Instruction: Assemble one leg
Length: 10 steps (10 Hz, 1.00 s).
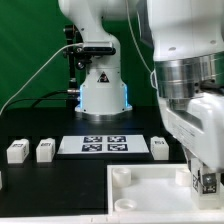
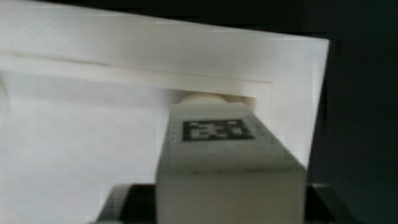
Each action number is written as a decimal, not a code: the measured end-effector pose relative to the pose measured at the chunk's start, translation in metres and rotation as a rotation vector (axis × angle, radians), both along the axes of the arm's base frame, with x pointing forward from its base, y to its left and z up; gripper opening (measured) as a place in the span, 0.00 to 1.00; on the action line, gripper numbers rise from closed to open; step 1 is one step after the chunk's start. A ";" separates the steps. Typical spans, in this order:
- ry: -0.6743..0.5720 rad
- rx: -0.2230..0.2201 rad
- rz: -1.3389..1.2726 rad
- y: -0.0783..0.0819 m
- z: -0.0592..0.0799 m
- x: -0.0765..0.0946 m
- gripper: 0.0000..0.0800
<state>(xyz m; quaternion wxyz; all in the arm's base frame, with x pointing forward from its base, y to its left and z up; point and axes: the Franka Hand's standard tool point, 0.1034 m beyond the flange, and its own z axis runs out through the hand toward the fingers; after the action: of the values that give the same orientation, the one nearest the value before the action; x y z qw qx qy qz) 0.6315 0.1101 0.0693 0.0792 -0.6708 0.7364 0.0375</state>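
Note:
My gripper (image 1: 205,186) is shut on a leg (image 1: 206,180), a small white block with a square marker. It holds the leg over the large flat white slab (image 1: 150,200) at the exterior view's lower right. In the wrist view the leg (image 2: 221,150) stands upright between my dark fingers (image 2: 135,203), marker on its side. Its far end sits at a round corner socket (image 2: 210,98) of the slab (image 2: 107,110). I cannot tell whether the end is seated in it. Three more legs lie on the black table: two on the exterior view's left (image 1: 17,150) (image 1: 44,150) and one right of centre (image 1: 160,147).
The marker board (image 1: 105,145) lies flat on the table between the loose legs. The robot's white base (image 1: 100,85) stands behind it, with cables to the exterior view's left. The arm's large links fill the exterior view's upper right.

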 end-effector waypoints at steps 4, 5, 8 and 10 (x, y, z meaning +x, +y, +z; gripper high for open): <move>0.020 0.019 -0.131 0.003 0.000 0.000 0.45; 0.020 0.019 -0.130 0.004 0.000 -0.001 0.67; -0.063 -0.029 0.359 0.007 -0.002 -0.003 0.81; -0.099 -0.045 0.585 0.009 -0.003 -0.003 0.81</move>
<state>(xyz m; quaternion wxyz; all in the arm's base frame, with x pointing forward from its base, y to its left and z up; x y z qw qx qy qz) 0.6285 0.1192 0.0667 0.0861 -0.8572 0.5077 0.0098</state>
